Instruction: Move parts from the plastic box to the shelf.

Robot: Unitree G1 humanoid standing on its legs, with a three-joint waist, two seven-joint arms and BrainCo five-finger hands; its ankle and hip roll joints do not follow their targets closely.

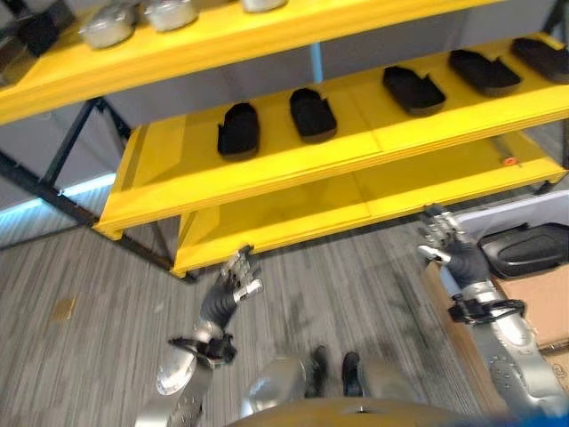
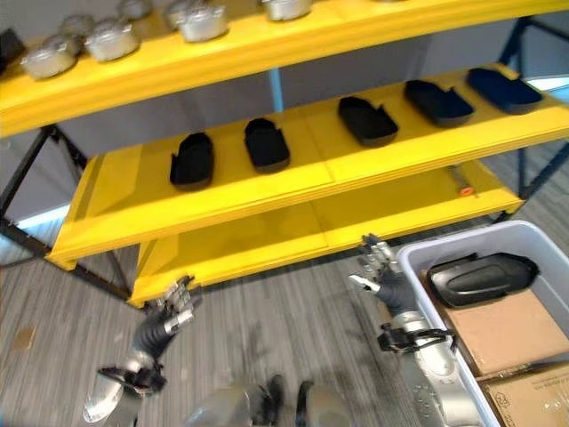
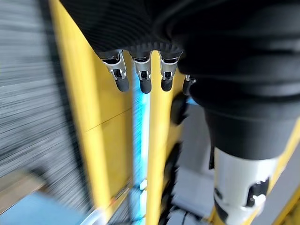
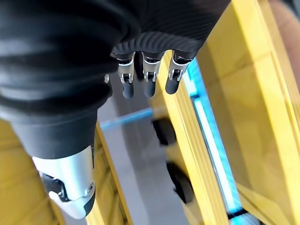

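Note:
A grey plastic box (image 2: pixel 418 256) stands on a cardboard box at the lower right, and one black part (image 2: pixel 480 276) lies in it. Several more black parts (image 1: pixel 238 130) sit in a row on the middle board of the yellow shelf (image 1: pixel 267 173). My right hand (image 2: pixel 384 272) is raised beside the box's far-left corner, in front of the bottom board, fingers straight and empty. My left hand (image 1: pixel 233 286) hovers over the floor near the bottom board's left end, also open and empty. In the wrist views the left hand's fingers (image 3: pixel 143 77) and the right hand's fingers (image 4: pixel 149 75) hold nothing.
Metal pots (image 1: pixel 111 25) line the top board. Flat cardboard (image 2: pixel 498 331) lies in the box below the part. A small orange item (image 2: pixel 465 189) rests on the bottom board. Black diagonal braces (image 1: pixel 53 169) stand at the shelf's left. The floor is grey carpet.

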